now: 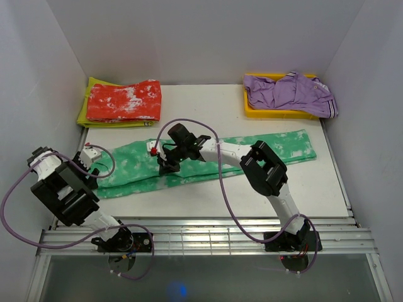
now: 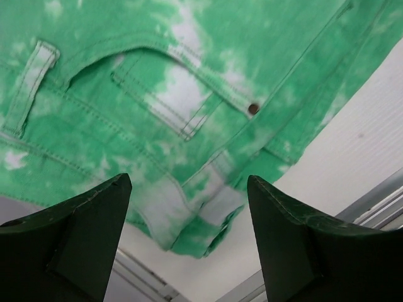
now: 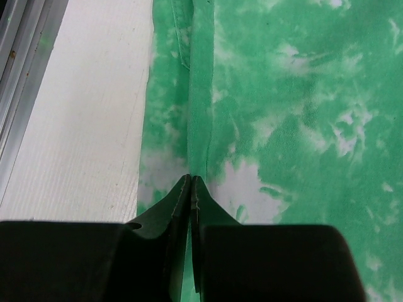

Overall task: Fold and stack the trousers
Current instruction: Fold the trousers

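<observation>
Your trousers (image 1: pixel 135 168) are bright green with white blotches. They lie flat on the white table (image 1: pixel 208 107), stretched out in one long strip, so you cannot tell the two legs apart. The strip lies slanted: its left end is nearer the front edge and its right end is farther back. The waist end is on the left. There you can see a pocket (image 2: pixel 173 94) with a small brown stud (image 2: pixel 254 109) at its corner, and a belt loop (image 2: pixel 31 85). The leg ends point right. The cloth looks mostly smooth.
</observation>
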You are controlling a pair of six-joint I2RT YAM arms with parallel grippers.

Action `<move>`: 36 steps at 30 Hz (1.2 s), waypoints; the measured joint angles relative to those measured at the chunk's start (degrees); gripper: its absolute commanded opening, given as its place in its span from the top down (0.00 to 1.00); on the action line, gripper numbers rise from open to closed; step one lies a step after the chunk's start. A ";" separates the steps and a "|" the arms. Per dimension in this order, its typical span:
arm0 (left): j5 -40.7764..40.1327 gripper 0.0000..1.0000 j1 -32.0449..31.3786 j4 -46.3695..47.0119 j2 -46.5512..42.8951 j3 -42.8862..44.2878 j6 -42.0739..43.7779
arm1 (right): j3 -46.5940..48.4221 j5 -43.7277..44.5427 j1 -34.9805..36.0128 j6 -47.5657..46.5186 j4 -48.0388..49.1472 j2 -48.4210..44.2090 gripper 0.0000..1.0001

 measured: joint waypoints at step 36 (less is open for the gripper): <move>-7.15 0.25 1.64 -3.63 7.69 5.86 19.30 | 8.81 -0.98 -0.48 -0.46 -8.15 5.49 0.92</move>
